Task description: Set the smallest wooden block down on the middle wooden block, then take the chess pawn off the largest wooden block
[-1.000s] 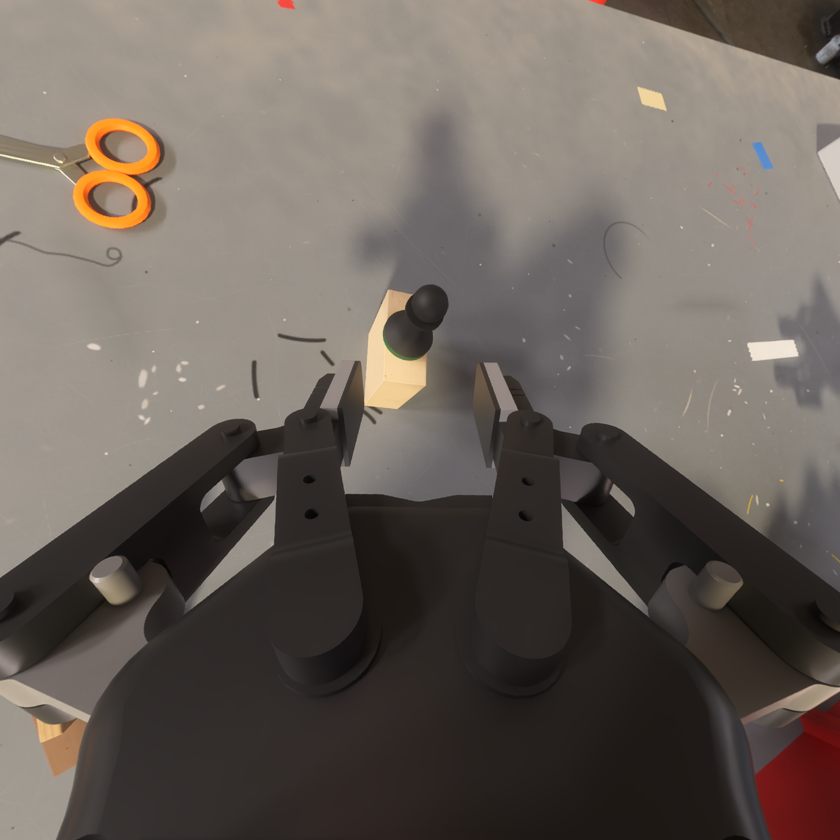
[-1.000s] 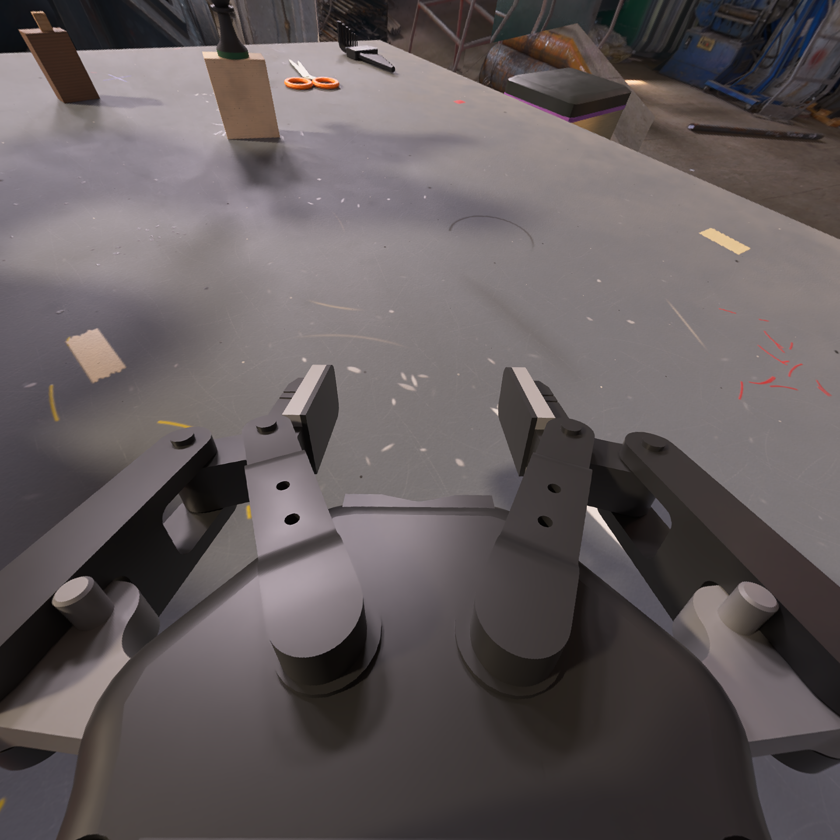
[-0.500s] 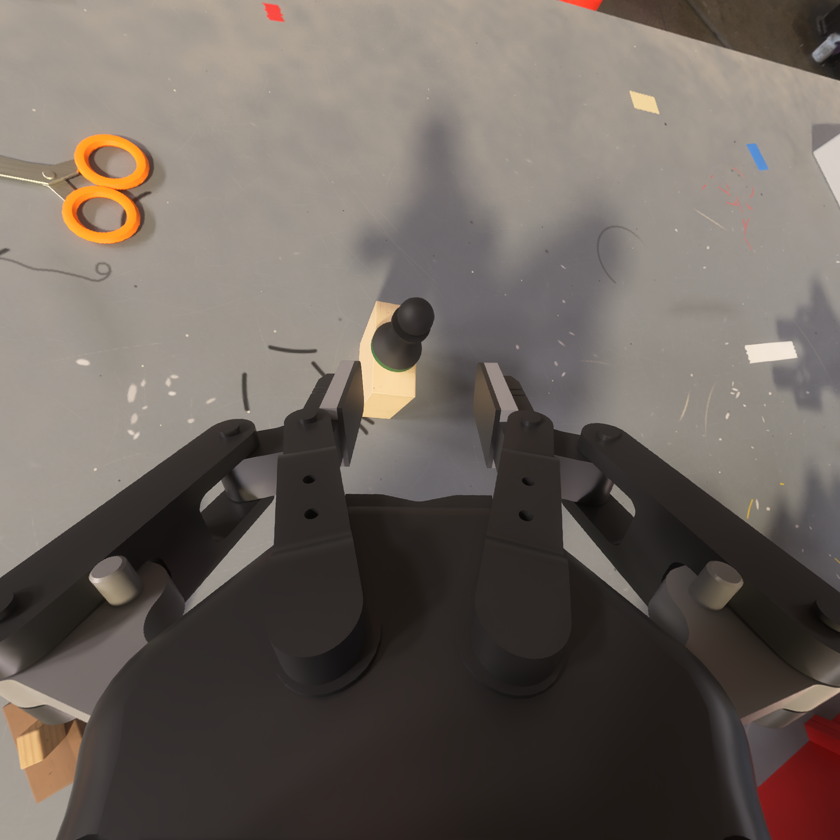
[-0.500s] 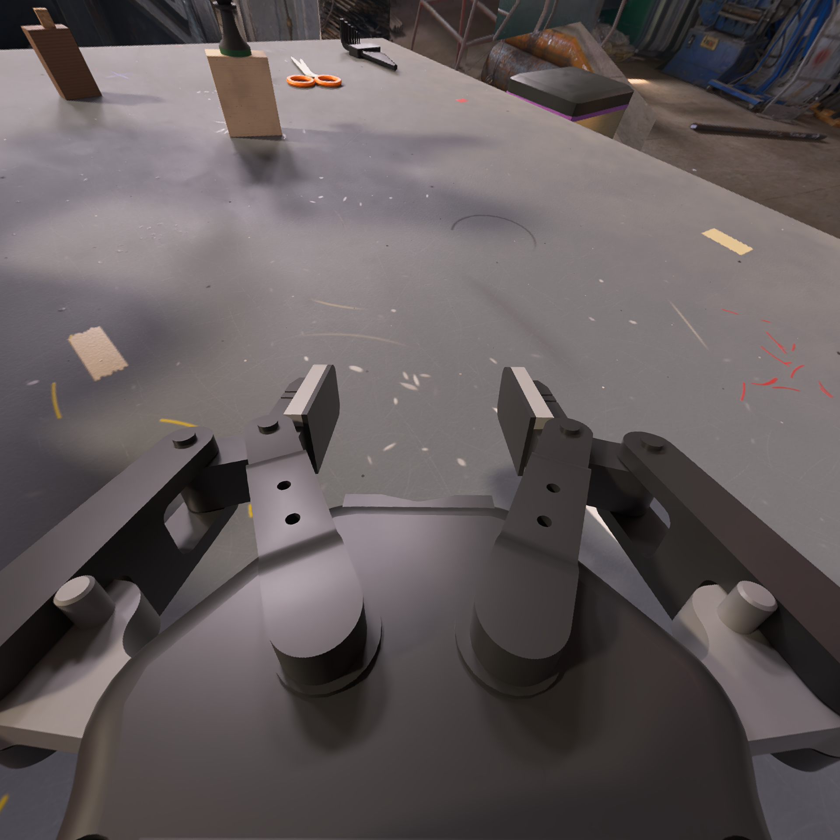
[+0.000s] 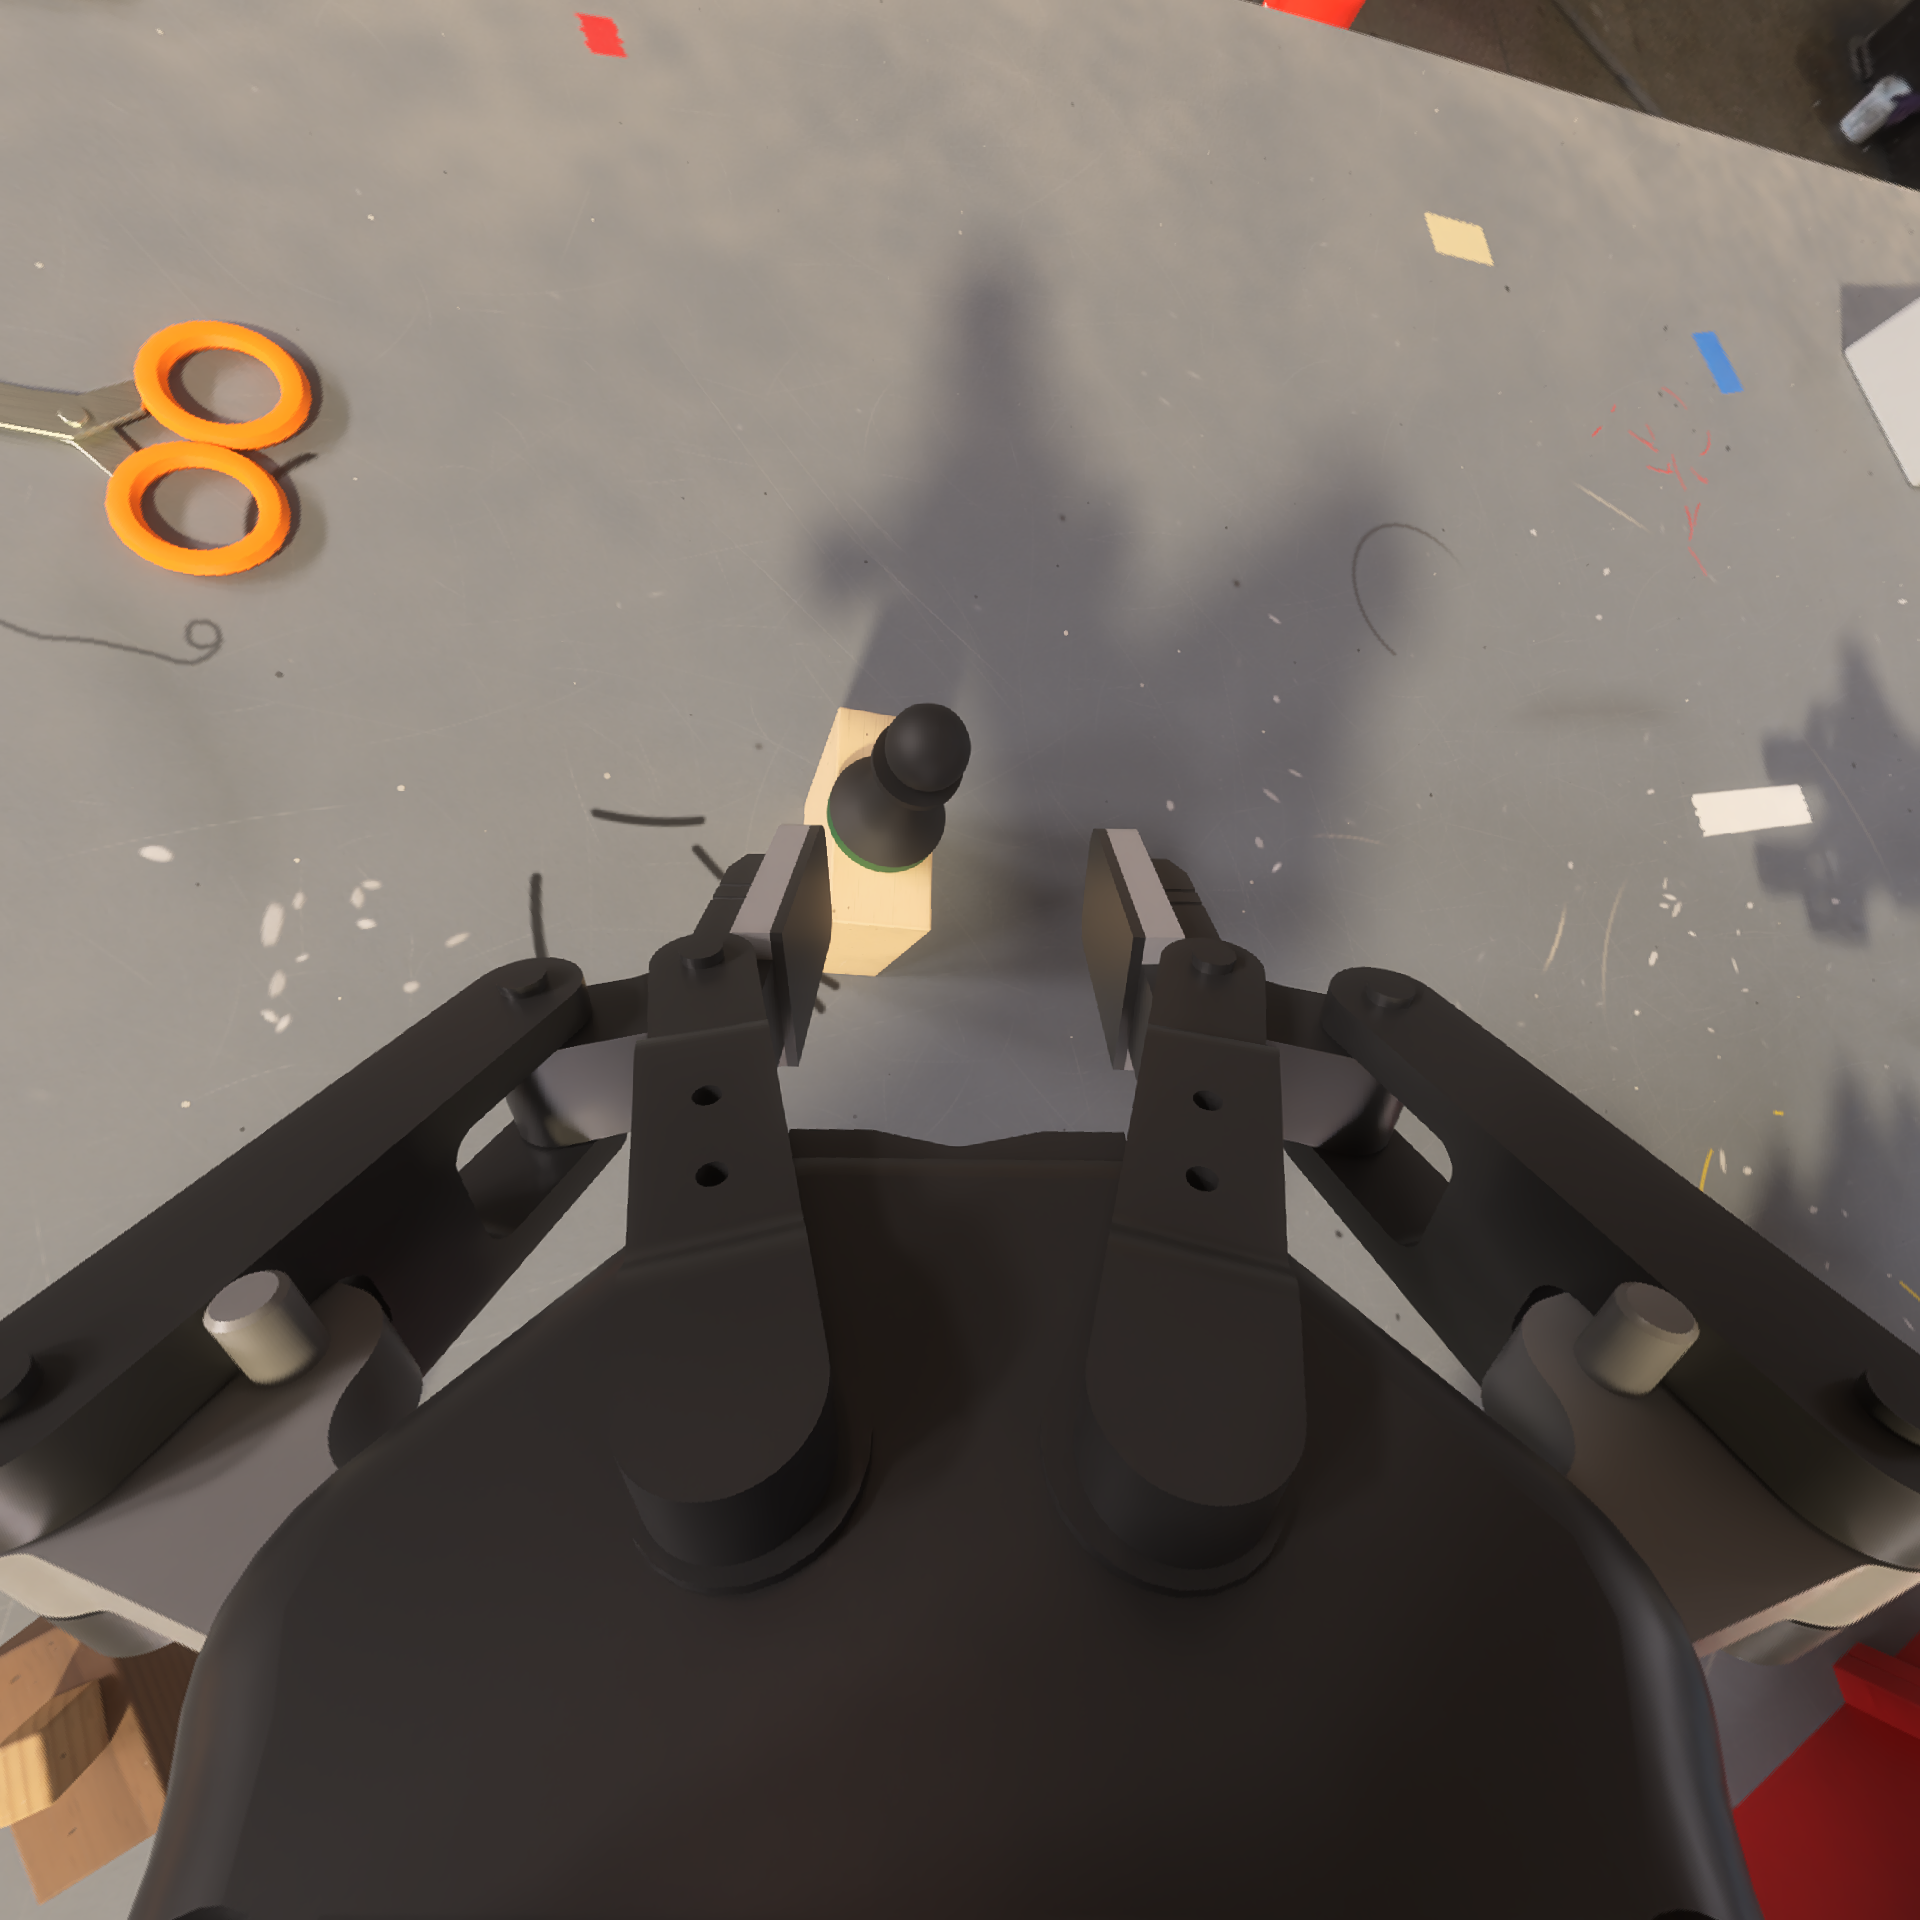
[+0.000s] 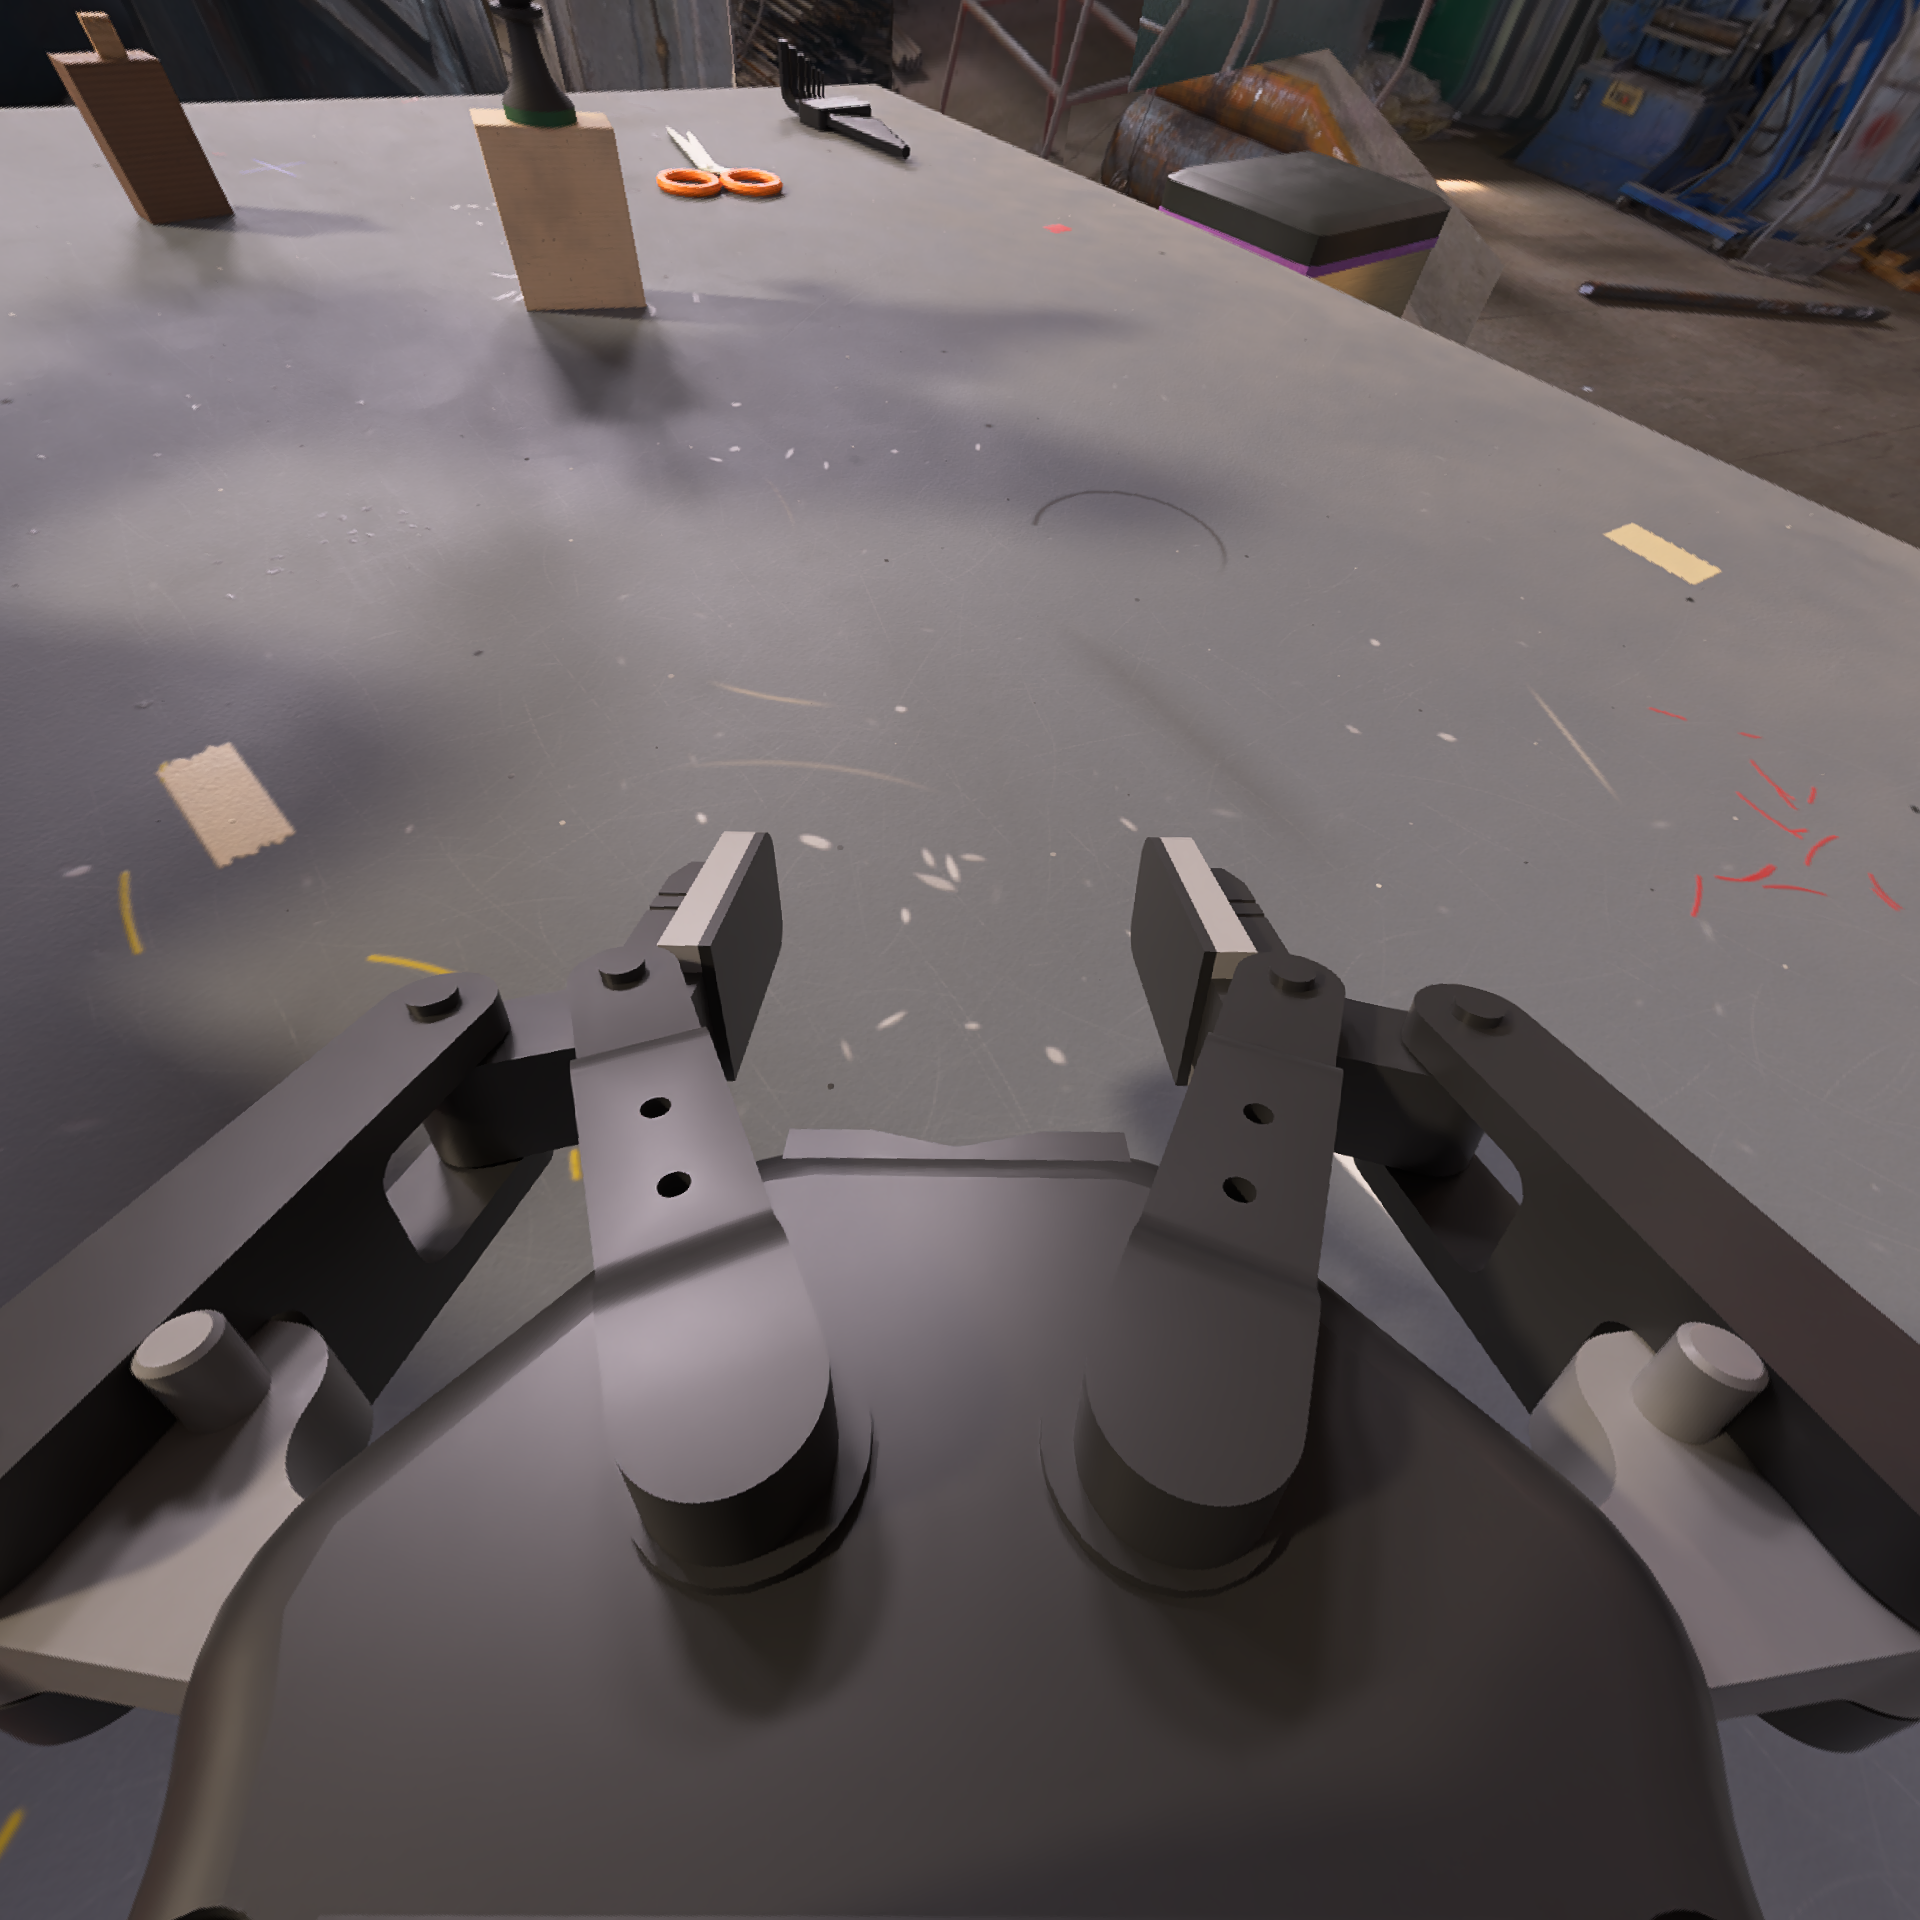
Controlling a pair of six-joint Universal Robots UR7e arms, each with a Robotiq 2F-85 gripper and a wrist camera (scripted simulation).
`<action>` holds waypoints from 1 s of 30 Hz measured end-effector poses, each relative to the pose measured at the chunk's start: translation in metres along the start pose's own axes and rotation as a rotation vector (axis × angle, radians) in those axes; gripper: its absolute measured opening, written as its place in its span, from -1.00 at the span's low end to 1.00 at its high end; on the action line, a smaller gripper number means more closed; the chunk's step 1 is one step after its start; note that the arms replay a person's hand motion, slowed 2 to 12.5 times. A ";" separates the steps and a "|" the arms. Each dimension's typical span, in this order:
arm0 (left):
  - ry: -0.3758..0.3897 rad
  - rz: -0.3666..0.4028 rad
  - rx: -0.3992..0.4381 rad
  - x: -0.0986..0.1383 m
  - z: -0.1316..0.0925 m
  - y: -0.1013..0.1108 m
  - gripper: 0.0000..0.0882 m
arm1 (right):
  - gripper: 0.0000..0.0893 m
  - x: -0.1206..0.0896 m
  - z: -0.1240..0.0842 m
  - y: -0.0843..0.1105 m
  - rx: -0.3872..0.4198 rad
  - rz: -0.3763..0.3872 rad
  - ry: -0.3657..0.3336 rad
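Left wrist view shows the left gripper (image 5: 951, 935) above the counter (image 5: 623, 260), fingers (image 5: 790, 925) spread wide and holding nothing. Just beyond, toward 12 o'clock, the chess pawn (image 5: 899, 790) stands on the largest wooden block (image 5: 873, 914). The smallest block (image 6: 101, 31) already sits on the middle block (image 6: 140, 140), so the pawn pick seems in hand: descend, centre, close. Right gripper (image 6: 956, 935) hangs wide, empty.
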State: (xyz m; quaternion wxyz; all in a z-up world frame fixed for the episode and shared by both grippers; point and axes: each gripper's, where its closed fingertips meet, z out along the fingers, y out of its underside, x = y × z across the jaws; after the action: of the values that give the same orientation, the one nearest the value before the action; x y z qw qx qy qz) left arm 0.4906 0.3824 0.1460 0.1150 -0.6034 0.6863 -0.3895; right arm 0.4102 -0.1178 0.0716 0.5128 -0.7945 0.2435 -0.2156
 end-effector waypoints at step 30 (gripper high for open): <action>0.029 -0.027 -0.003 0.001 0.008 -0.007 -0.01 | 0.35 -0.001 0.000 -0.002 0.003 -0.005 -0.003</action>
State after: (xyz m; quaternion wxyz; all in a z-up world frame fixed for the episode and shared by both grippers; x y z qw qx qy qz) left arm 0.5001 0.3783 0.1460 0.0989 -0.6071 0.6803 -0.3985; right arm 0.4093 -0.1169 0.0731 0.5140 -0.7946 0.2403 -0.2159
